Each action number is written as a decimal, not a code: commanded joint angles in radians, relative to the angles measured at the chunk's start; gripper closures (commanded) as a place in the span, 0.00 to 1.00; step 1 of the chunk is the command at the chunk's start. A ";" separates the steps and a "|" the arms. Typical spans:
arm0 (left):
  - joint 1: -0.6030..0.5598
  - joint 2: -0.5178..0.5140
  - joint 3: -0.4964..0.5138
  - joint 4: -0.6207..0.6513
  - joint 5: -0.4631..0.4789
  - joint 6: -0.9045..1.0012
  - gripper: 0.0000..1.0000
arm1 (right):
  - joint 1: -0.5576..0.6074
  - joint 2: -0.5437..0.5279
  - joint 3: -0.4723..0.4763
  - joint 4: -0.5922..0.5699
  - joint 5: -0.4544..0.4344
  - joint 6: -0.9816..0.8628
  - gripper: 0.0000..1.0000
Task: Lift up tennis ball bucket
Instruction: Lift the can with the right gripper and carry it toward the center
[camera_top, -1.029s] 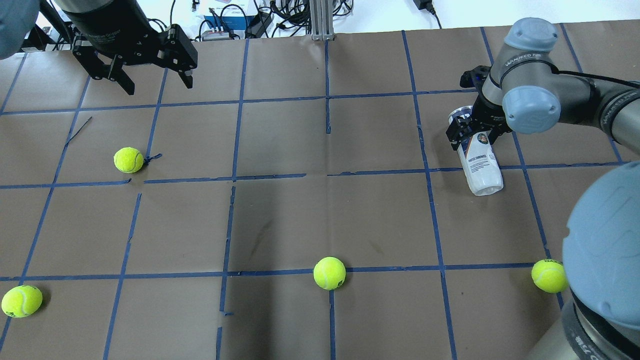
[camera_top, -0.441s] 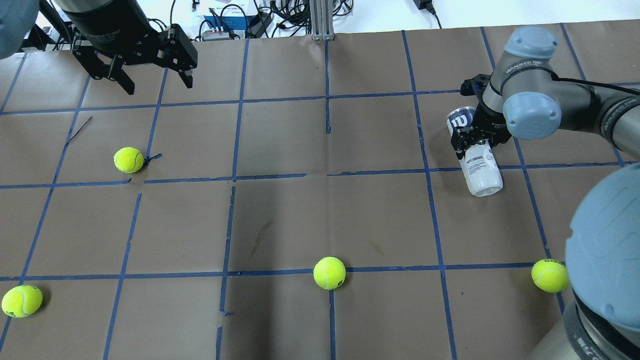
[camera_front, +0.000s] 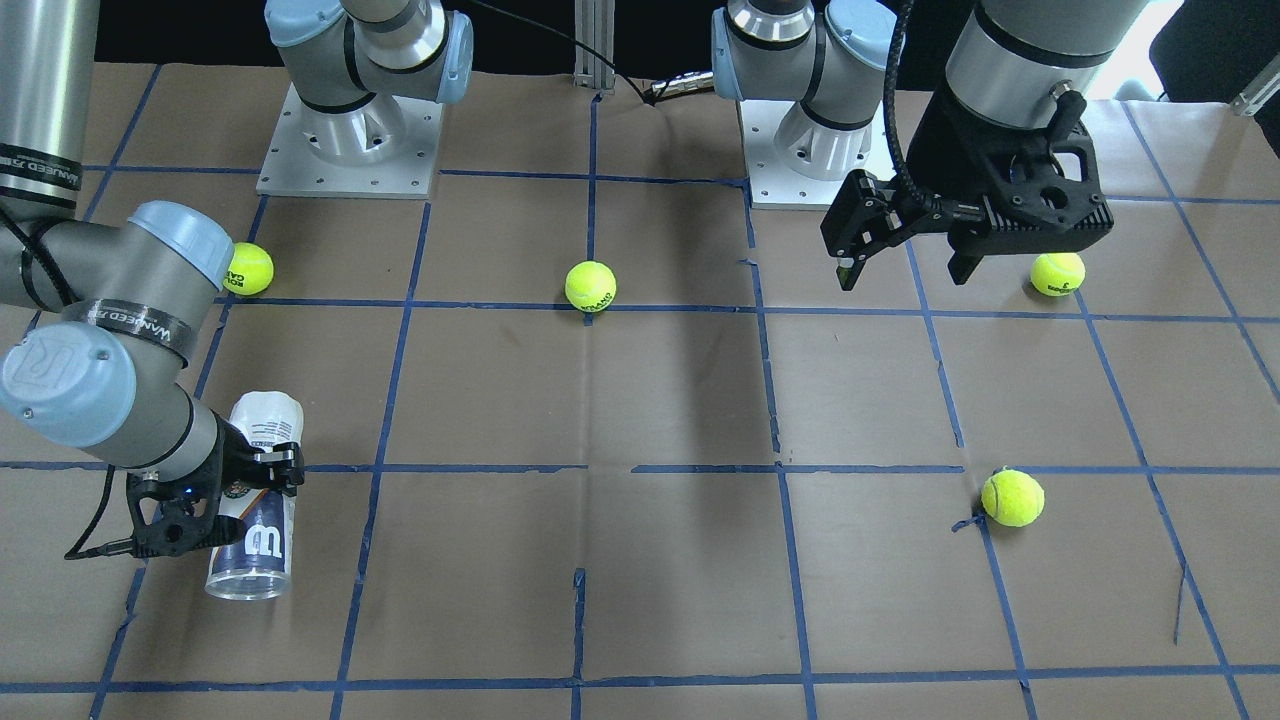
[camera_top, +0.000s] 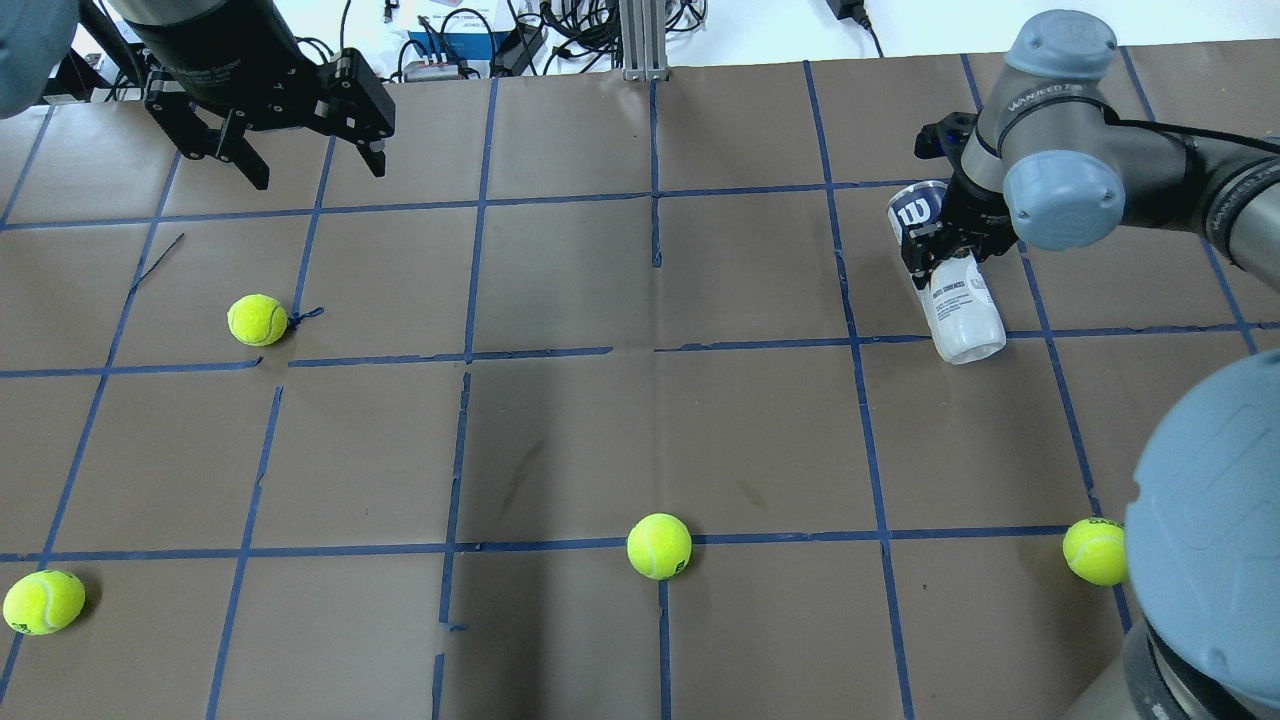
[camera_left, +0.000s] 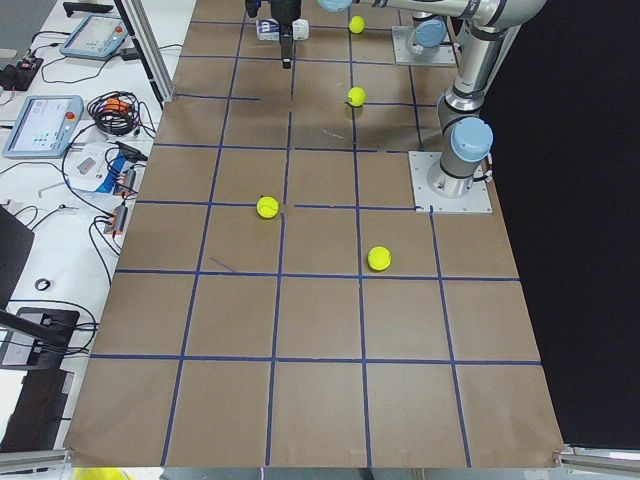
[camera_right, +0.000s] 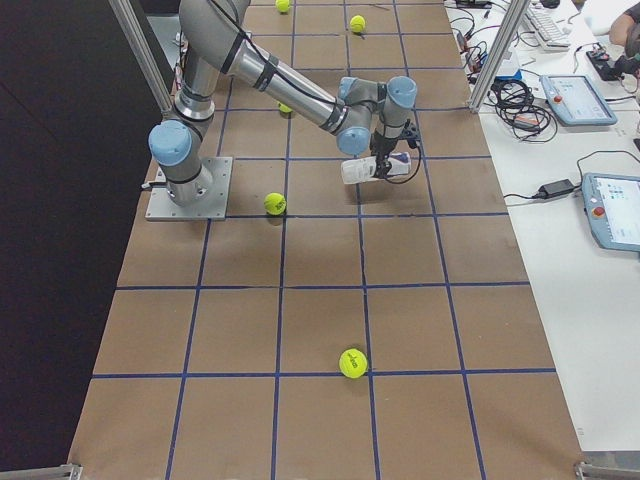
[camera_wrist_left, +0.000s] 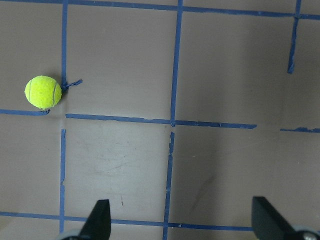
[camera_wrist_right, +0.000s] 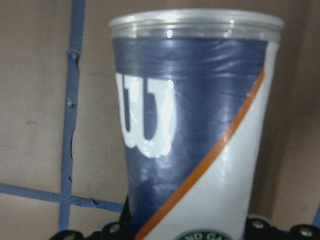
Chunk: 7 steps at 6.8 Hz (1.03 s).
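Note:
The tennis ball bucket (camera_top: 966, 312) is a clear tube with a white-and-navy label and a white "W". It lies lengthwise at the right of the overhead view. My right gripper (camera_top: 938, 250) is shut on its middle and holds it low over the brown paper. The navy "W" end (camera_top: 916, 215) points away from the robot. It also shows in the front view (camera_front: 263, 425), the right wrist view (camera_wrist_right: 190, 140) and the right side view (camera_right: 358, 171). My left gripper (camera_top: 315, 165) hangs open and empty at the far left, above the table.
Several yellow-green tennis balls lie loose: one far left (camera_top: 257, 320), one near centre (camera_top: 659, 546), one near right (camera_top: 1095, 551), one near left corner (camera_top: 43, 602). Brown paper with a blue tape grid (camera_top: 560, 430) covers the table. Cables and boxes sit beyond the far edge.
My right gripper's fingers have narrowed onto the bucket. The bucket has shifted toward the far edge and its "W" end now shows more. The left arm has not moved.

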 joint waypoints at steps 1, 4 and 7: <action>0.000 0.001 0.000 0.000 0.000 0.002 0.00 | 0.178 -0.010 -0.106 0.029 0.000 -0.077 0.37; 0.000 0.001 0.000 0.000 0.000 0.003 0.00 | 0.341 0.079 -0.276 0.006 0.011 -0.389 0.37; 0.002 -0.001 0.000 0.000 -0.002 0.002 0.00 | 0.434 0.186 -0.309 -0.148 0.001 -0.690 0.36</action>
